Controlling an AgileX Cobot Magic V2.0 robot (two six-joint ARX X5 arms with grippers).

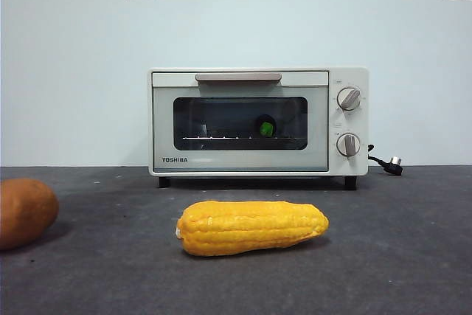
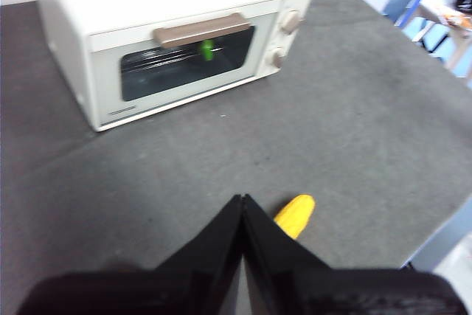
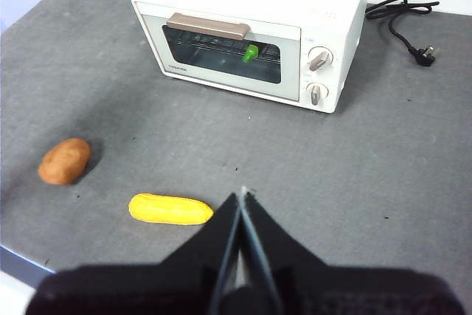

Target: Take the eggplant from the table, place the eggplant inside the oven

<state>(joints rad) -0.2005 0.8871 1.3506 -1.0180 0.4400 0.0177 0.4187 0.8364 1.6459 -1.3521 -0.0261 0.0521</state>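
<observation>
The cream-white oven [image 1: 258, 121] stands at the back of the table [image 1: 398, 241] with its glass door shut. Behind the glass, on the wire rack, lies the eggplant [image 1: 265, 127]; only its green stem cap and a dark rounded end show. The same green cap of the eggplant [image 2: 207, 50] [image 3: 250, 53] shows in both wrist views. My left gripper [image 2: 243, 198] is shut and empty, high above the table in front of the oven [image 2: 169, 35]. My right gripper [image 3: 242, 195] is also shut and empty, held well back from the oven [image 3: 251, 27].
A yellow corn cob [image 1: 252, 227] lies in front of the oven, near the table's front. A round orange-brown potato [image 1: 24, 212] sits at the left edge. The oven's black power cord and plug [image 1: 387, 162] trail off to its right.
</observation>
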